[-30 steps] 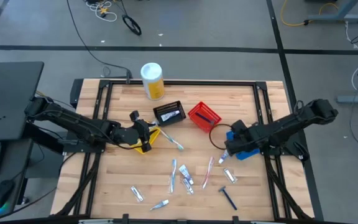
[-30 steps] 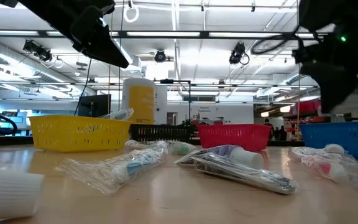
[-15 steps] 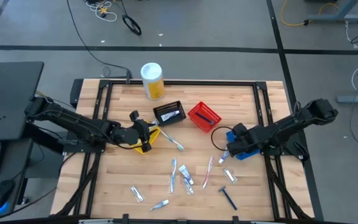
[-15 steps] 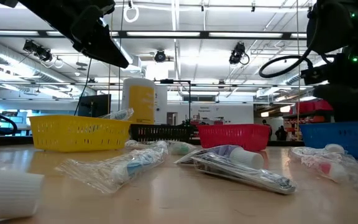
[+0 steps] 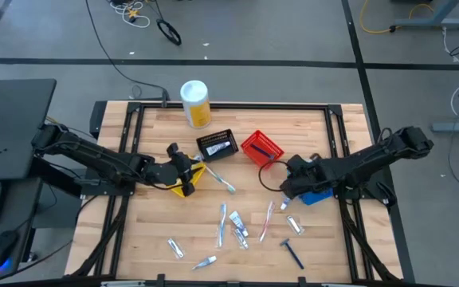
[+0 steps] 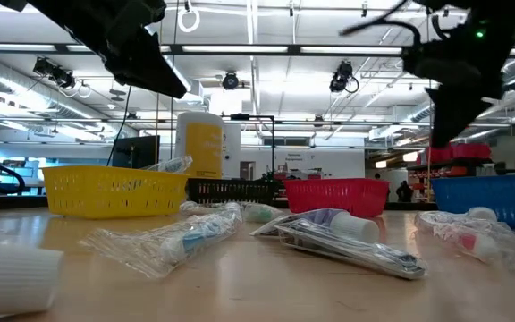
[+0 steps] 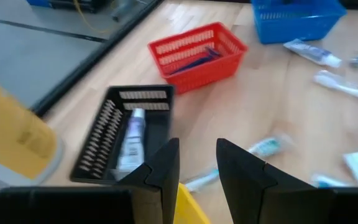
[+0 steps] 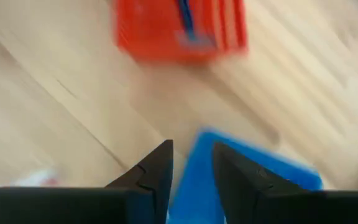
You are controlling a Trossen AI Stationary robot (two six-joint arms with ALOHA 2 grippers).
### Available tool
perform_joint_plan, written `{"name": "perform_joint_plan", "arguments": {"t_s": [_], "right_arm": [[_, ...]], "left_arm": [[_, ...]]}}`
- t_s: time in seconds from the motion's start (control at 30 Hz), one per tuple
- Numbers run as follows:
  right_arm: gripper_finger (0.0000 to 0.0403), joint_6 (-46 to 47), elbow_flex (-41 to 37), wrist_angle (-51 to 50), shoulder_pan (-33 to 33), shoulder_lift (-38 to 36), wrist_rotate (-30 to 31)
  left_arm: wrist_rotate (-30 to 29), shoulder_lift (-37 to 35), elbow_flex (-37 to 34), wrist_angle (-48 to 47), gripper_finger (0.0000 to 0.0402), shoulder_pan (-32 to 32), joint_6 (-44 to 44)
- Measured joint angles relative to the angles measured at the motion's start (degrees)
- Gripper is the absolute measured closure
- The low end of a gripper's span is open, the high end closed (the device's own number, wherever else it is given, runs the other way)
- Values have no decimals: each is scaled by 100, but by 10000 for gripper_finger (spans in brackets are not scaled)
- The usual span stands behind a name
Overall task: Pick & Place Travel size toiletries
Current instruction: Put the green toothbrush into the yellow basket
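Note:
Several small toiletries lie flat on the wooden table: wrapped tubes and toothbrushes [image 5: 229, 225], a red-handled toothbrush [image 5: 267, 217], a packet [image 5: 294, 226], a dark blue razor [image 5: 293, 253] and a toothbrush [image 5: 222, 182] beside the yellow basket [image 5: 183, 188]. A tube [image 7: 131, 135] lies in the black basket [image 5: 216, 144]. A blue item [image 8: 185, 15] lies in the red basket [image 5: 261, 149]. My left gripper [image 5: 190, 169] hangs over the yellow basket, its fingers [image 7: 197, 167] a little apart and empty. My right gripper [image 5: 286, 186] hangs at the left edge of the blue basket [image 5: 315, 196], its fingers [image 8: 191, 163] a little apart and empty.
A big white-and-yellow canister [image 5: 195, 104] stands at the table's far edge. The four baskets stand in a row across the table's middle. A black cable [image 5: 271, 177] loops from the right arm over the table. Bare wood shows at the near left [image 5: 150, 227].
My right gripper has risen a little and gone toward the table's left and far side, toward the red basket, turning at the wrist; its cable loop has swung along. My left arm has kept still.

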Motion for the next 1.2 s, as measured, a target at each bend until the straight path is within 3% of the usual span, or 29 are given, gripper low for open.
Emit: {"name": "perform_joint_plan", "arguments": {"t_s": [0.2, 0.47, 0.67, 0.77, 0.9, 1.0, 1.1, 1.2], "right_arm": [[282, -1449, -258, 1779, -22, 2, 596], [281, -2739, -910, 4246, -153, 4, -14], [281, -3028, -1203, 4824, -182, 9, -253], [281, -3633, -1207, 4860, -194, 9, -249], [281, -4961, -1207, 5168, -322, 10, -154], [281, -5744, -1207, 5469, -478, 9, 117], [281, -5954, -1207, 5665, -651, 9, 248], [281, -5840, -1207, 5652, -775, 9, 229]], "left_arm": [[920, 4, 0, 450, 287, -2, -122], [1860, 325, 5, 1430, 287, -13, -409], [2510, 1070, 202, 1787, 287, -55, -621], [2741, 1437, 581, 1744, 288, -77, -460], [2989, 1719, 1458, 1119, 288, -105, 4], [2735, 1941, 2316, -46, 288, -142, 431], [2265, 2260, 3037, -1027, 288, -173, 1044], [2171, 2649, 3471, -1462, 287, -162, 1921]]}}
